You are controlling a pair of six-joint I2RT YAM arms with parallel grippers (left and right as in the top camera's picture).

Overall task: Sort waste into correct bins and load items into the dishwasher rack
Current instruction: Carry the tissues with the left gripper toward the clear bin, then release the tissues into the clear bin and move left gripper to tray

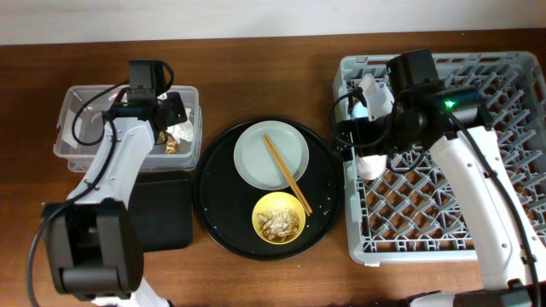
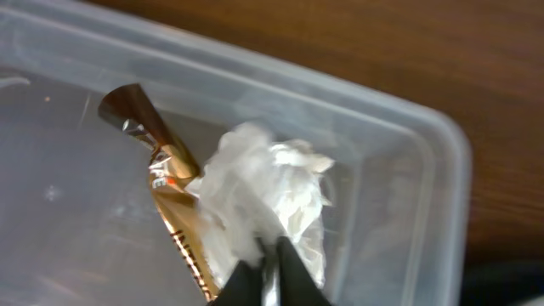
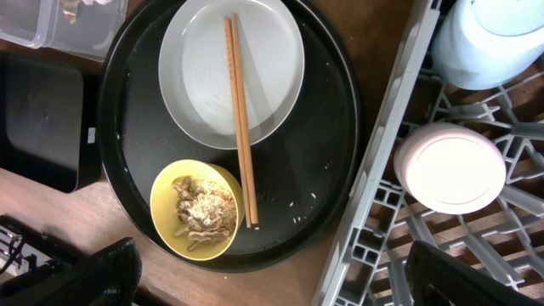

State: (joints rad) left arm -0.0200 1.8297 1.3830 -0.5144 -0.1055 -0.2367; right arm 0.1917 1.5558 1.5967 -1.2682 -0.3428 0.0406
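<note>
Diagonally, the chopsticks [image 1: 287, 175] lie across the plate [image 1: 252, 158] toward the bowl [image 1: 258, 213].

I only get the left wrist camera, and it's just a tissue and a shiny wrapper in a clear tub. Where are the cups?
Observer: Both are in the dishwasher rack, the light-blue cup beside the pink cup.
Kid: Is any food around?
Observer: Yes, flaky scraps sit in the yellow bowl on the round black tray.
Kid: What else is on it?
Observer: A white plate, with the chopsticks lying across it.
</note>
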